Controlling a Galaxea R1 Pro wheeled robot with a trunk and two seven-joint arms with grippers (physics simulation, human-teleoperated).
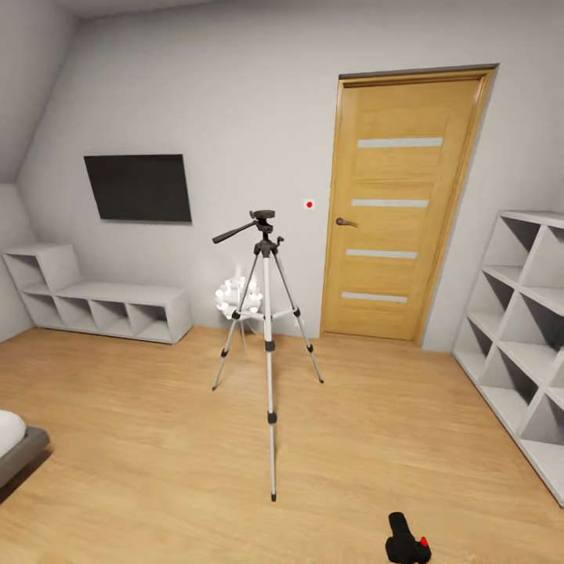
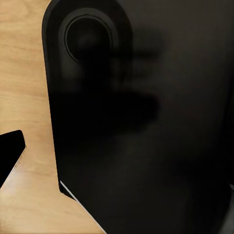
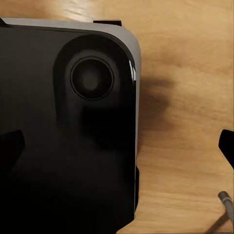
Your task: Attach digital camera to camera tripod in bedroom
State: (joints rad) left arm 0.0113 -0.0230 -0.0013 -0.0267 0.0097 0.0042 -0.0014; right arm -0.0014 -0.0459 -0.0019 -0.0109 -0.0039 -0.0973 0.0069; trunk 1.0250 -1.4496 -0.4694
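Head view: camera tripod [image 1: 267, 313] stands on 3 legs mid-floor, digital camera [image 1: 406, 540] lies on the floor nearby, unmounted; grippers' opening can't be told.

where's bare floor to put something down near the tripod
Bare wood floor lies between the camera tripod and the cube shelves at right, and between the tripod and the bed corner at left. It is crowded behind the tripod by the white lamp, and around the digital camera.
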